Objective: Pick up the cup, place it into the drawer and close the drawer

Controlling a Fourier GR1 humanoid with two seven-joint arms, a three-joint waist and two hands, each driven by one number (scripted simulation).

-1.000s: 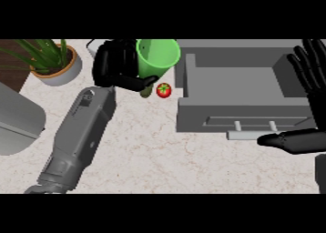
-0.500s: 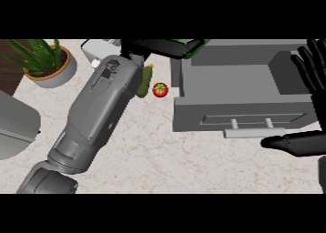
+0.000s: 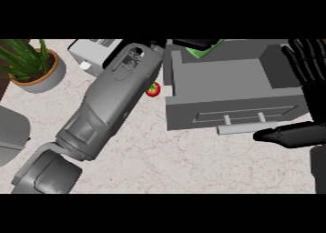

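The green cup (image 3: 208, 49) shows only as a small patch at the top edge, over the back left corner of the open grey drawer (image 3: 226, 79). My left hand (image 3: 191, 43) is curled round it and hides most of it; its grey forearm runs up from the lower left. The drawer's front panel carries a bar handle (image 3: 243, 128). My right hand (image 3: 312, 68) rests open at the right edge beside the drawer, fingers up, thumb (image 3: 292, 134) lying just right of the handle.
A small red fruit (image 3: 153, 89) lies on the counter against the drawer's left side. A potted plant (image 3: 33, 68) and a white appliance (image 3: 92, 51) stand at the back left. A grey object (image 3: 4, 134) sits at the left edge.
My left arm has swung right with the cup, from left of the drawer to over its back left corner. The right hand has stayed put.
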